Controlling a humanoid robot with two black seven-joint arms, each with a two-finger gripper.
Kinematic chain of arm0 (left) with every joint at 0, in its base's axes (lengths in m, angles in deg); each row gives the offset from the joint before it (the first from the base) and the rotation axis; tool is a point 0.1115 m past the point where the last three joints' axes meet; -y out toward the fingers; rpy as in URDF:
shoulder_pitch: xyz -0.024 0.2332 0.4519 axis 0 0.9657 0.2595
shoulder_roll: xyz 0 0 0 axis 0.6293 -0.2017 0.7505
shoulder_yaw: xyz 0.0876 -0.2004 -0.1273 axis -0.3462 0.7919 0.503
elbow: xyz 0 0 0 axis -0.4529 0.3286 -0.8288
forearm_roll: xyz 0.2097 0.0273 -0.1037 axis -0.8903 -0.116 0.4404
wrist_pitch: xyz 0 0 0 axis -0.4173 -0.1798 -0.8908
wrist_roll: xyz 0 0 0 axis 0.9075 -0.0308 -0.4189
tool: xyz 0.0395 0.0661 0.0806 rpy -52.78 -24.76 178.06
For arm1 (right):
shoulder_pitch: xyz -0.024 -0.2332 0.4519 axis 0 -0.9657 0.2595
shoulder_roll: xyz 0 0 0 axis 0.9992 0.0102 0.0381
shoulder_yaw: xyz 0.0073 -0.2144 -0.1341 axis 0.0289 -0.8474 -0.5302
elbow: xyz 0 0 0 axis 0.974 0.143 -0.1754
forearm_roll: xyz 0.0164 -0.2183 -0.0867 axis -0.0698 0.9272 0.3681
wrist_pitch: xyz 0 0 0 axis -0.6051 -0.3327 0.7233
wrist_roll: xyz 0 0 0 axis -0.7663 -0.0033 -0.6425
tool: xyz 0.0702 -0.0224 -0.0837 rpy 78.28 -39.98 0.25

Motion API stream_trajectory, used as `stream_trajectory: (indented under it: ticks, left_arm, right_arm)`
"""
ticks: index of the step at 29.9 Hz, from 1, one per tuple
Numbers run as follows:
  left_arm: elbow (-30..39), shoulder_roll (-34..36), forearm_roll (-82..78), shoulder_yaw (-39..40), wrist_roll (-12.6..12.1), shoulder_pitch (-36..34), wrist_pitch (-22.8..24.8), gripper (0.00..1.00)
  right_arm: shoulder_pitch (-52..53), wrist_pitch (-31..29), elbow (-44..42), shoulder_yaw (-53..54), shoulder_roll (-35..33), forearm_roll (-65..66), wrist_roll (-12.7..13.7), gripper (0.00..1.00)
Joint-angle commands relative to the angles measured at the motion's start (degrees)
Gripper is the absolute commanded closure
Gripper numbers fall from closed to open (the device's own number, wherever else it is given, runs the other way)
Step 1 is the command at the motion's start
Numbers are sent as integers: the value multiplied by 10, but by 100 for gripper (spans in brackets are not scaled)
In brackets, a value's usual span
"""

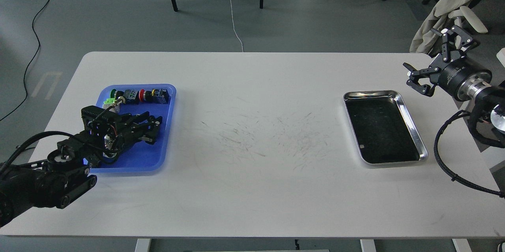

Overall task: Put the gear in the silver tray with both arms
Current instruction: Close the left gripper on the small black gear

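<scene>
Counter (252,189): white top, scuffed with fine dark marks across its middle.
Silver tray (412,120): lies flat on the right part of the counter, dark reflective floor, nothing large in it that I can make out.
Blue tray (152,161): lies on the left part of the counter; a row of small parts with green, red and yellow caps (140,95) sits along its far edge.
Gear: I cannot pick it out among the parts in the blue tray.
My left fingers (152,127): low over the blue tray's floor, dark and close together; I cannot tell whether they grip anything.
My right fingers (436,60): spread wide, holding nothing, raised beyond the counter's right far corner, near the silver tray but apart from it.
</scene>
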Motion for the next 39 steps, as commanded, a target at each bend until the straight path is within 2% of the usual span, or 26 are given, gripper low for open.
stream_trajectory:
  ticks: [1,10,19,26,30,39]
  left_arm:
    - [4,9,0,0,1,-2,1,71]
    - [30,61,3,-5,11,-7,31,83]
    - [50,70,30,-6,25,-3,36,82]
    - [63,76,30,-7,25,-6,37,85]
    - [114,120,33,0,28,-12,49,88]
    - [299,201,66,7,27,-46,82,91]
  right_arm:
    - [0,1,0,0,0,0,-1,1]
    - [-1,0,-1,0,3,0,-2,1]
    - [-1,0,-1,-2,5,2,-2,1]
    - [-1,0,-1,-3,3,0,-2,1]
    - [-1,0,-2,-3,7,2,-2,1]
    - [-2,0,-1,-3,7,2,-2,1]
